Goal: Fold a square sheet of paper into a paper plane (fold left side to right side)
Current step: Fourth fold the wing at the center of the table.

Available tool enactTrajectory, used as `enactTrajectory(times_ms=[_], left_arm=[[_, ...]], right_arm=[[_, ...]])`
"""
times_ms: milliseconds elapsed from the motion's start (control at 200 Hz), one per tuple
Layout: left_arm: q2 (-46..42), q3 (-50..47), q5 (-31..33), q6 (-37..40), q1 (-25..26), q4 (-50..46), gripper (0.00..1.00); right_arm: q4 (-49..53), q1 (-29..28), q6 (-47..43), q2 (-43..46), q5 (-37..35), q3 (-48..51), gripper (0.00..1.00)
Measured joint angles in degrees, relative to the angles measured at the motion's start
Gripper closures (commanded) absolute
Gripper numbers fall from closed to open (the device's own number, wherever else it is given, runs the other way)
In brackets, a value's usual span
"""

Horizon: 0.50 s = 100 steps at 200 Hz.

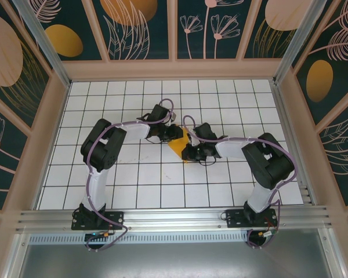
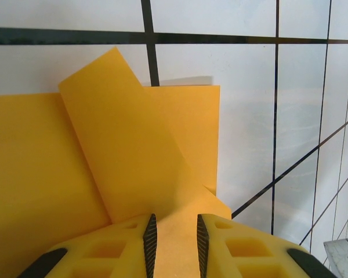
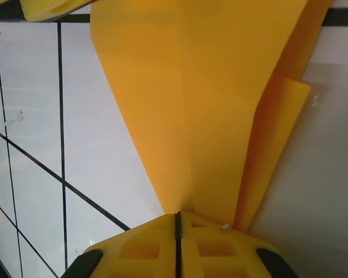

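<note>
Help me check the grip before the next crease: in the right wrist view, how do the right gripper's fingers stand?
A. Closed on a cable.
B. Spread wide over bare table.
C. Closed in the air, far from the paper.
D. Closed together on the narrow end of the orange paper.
D: the right gripper has its pads pressed together with no gap, and the orange paper tapers right into that seam.
</note>
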State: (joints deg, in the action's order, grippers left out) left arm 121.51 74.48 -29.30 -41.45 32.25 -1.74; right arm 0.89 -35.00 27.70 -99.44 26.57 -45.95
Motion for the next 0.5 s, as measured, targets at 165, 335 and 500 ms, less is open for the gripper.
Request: enactTrajectory(times_ms=[165,335,500], left_arm=[[0.1,0.2,0.0,0.0,0.0,-0.3,0.71],[0.2,0.3,0.0,0.0,0.0,-0.5,0.71],[0.2,0.3,0.0,0.0,0.0,-0.5,0.71]], right_arm=[[0.2,0.0,-0.1,1.3,-0.2,1.3,0.91],[0.2,0.0,-0.4,1.6,-0.2,1.8,0.91],[0.6,-0.2,-0.6,2.1,-0.6,2.0,0.91]])
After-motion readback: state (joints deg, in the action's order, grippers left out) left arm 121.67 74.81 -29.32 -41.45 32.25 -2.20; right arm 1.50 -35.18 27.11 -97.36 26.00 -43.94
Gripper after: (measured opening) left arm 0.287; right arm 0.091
